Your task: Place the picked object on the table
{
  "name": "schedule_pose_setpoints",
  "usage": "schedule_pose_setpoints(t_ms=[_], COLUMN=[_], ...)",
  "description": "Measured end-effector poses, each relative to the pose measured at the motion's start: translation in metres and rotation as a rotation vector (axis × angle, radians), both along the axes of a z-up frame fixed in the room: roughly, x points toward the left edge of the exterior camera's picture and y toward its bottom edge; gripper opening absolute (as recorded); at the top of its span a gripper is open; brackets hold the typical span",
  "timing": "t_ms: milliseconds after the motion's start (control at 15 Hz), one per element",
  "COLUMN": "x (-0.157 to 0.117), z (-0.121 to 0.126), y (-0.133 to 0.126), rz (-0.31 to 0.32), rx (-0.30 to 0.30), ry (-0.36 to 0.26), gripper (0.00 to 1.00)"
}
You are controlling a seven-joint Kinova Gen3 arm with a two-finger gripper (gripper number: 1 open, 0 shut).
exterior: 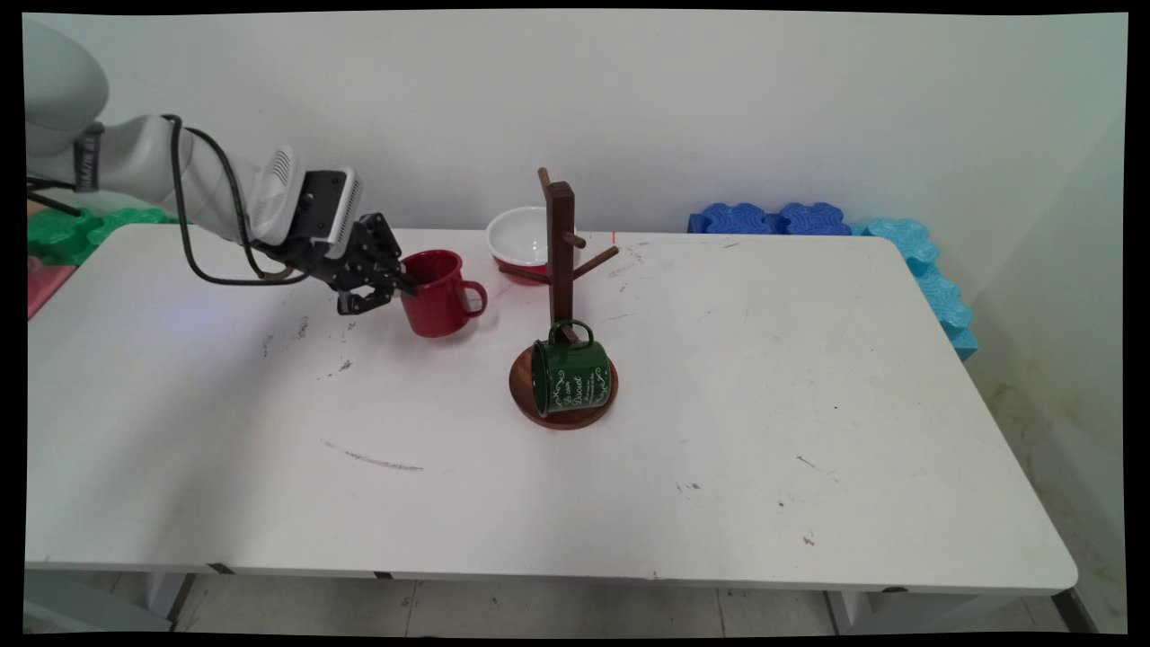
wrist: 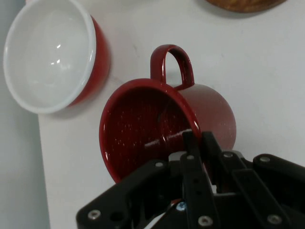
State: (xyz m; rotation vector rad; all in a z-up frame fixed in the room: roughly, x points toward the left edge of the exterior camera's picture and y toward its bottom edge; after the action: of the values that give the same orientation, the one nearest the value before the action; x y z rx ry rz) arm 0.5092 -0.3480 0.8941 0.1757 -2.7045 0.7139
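Hanging by handle from low peg, green mug [exterior: 571, 377] lies sideways over rack [exterior: 561, 270] base, nearest camera. Behind, left: gripper [exterior: 388, 286] clamped on red mug [exterior: 435, 293] rim, one finger inside, one outside; mug upright on table [exterior: 629, 467], handle right. Farthest: red bowl [exterior: 518, 241], white inside, behind rack.

White table [exterior: 629, 467], plain wall [exterior: 719, 99] behind
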Motion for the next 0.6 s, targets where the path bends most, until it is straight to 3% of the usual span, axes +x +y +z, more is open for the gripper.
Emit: schedule_pose_setpoints(t_ms=[600], x=[0.002], z=[-0.023], y=[-0.004], rz=[-0.026], rx=[-0.025], ry=[-0.048], gripper=[0.0])
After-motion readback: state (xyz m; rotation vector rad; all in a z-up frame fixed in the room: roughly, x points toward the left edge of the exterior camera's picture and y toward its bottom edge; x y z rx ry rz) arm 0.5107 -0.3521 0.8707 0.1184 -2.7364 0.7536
